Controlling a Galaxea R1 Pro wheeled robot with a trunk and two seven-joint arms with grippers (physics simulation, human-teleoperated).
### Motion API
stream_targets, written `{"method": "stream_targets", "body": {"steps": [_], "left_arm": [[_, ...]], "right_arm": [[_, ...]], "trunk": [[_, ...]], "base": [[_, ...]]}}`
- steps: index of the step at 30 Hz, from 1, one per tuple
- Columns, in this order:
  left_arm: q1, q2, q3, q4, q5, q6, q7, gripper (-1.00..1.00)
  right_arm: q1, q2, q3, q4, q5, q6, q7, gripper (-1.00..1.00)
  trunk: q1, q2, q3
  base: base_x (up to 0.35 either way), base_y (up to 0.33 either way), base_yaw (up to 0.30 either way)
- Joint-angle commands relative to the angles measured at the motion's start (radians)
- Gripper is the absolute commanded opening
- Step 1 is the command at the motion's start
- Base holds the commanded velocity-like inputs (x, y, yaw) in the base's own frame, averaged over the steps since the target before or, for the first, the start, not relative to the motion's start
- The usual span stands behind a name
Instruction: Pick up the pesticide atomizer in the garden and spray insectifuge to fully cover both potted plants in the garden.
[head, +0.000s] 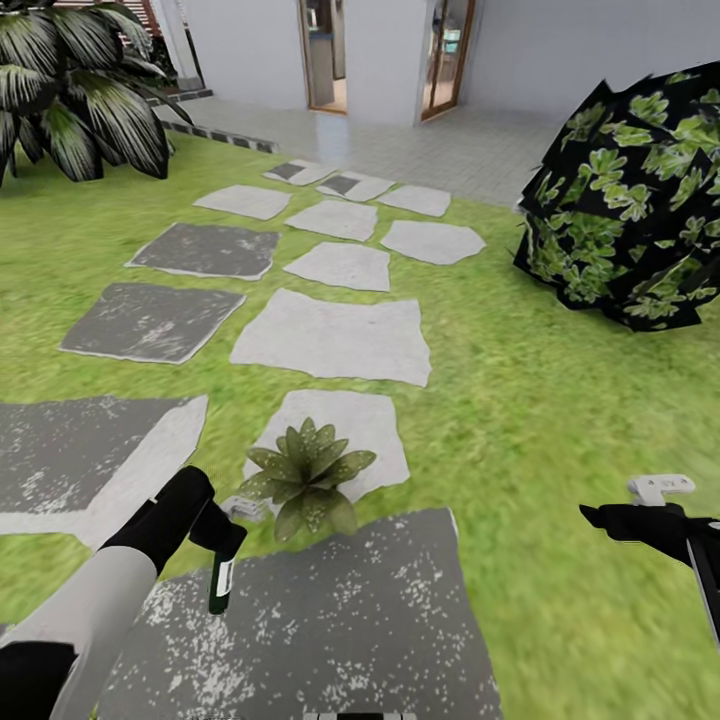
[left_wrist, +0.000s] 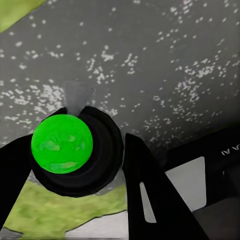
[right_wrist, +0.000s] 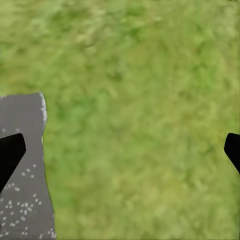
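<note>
While the pesticide atomizer (head: 221, 572) hangs pinched in my left gripper (head: 212, 525), bottle down near the potted plant (head: 305, 476), I see it over the near dark stepping stone (head: 340, 620), just beside the leaves. In the left wrist view the bottle's round green base (left_wrist: 62, 143) sits between the dark fingers (left_wrist: 150, 195). The plant stands at the edge of a pale stone (head: 345, 425). My right gripper (head: 640, 520) hovers over open lawn (head: 560, 400), fingertips (right_wrist: 10, 152) spread wide. A dark shrub (head: 630, 200) sits well apart, far right.
</note>
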Motion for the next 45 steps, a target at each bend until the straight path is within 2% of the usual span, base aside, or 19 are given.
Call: {"method": "stream_targets", "body": {"steps": [1, 11, 27, 37, 45], "left_arm": [[0.001, 0.002, -0.003, -0.001, -0.008, 0.003, -0.010, -1.00], [0.007, 0.004, -0.003, -0.001, -0.008, 0.003, -0.010, -1.00], [0.007, 0.005, 0.000, -0.001, -0.008, 0.003, -0.010, -1.00], [0.007, 0.006, 0.002, -0.001, -0.008, 0.003, -0.010, -1.00], [0.007, 0.005, -0.002, -0.001, -0.008, 0.003, -0.010, -1.00]], "right_arm": [[-0.001, 0.000, -0.001, -0.001, 0.010, 0.003, 0.010, 1.00], [-0.001, 0.000, 0.001, -0.001, 0.010, 0.003, 0.010, 1.00], [-0.001, 0.000, -0.002, -0.001, 0.010, 0.003, 0.010, 1.00], [-0.001, 0.000, -0.001, -0.001, 0.010, 0.003, 0.010, 1.00], [-0.001, 0.000, -0.001, -0.001, 0.010, 0.003, 0.010, 1.00]], "trunk": [[0.000, 0.000, -0.001], [0.000, 0.000, -0.008], [0.000, 0.000, -0.012], [0.000, 0.000, -0.020], [0.000, 0.000, -0.027]], "base": [[0.018, -0.036, 0.150], [0.003, -0.030, 0.154], [0.000, -0.263, 0.085], [0.000, -0.269, 0.179], [0.000, -0.042, 0.199]]}}
